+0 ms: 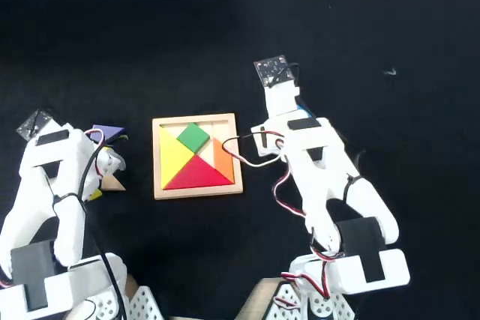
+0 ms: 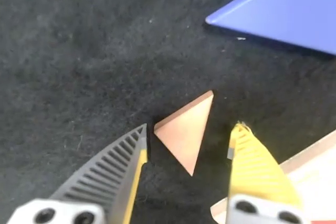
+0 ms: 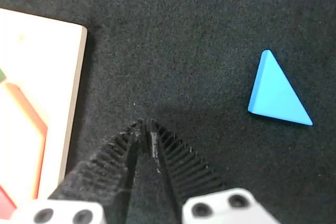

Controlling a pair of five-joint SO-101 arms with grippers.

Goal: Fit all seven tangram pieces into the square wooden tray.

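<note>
The square wooden tray [image 1: 159,185] lies mid-table and holds a green square [image 1: 193,137], a yellow triangle [image 1: 172,157], a red triangle [image 1: 197,174] and an orange piece [image 1: 223,157]. Left of the tray, my left gripper [image 2: 191,127] is open, with its yellow fingers on either side of a small tan triangle [image 2: 186,132] that rests flat on the cloth. A purple triangle [image 2: 283,11] lies just beyond it. My right gripper [image 3: 144,123] is shut and holds nothing. It hangs over the cloth just off the tray's right rim [image 3: 77,77], with a blue triangle [image 3: 274,95] lying nearby.
A black cloth covers the table. The corner of the tray [image 2: 315,156] is close beside my left gripper's finger. In the high view, the purple triangle [image 1: 107,133] and the tan triangle [image 1: 115,183] lie by the left arm. Both arm bases stand at the near edge.
</note>
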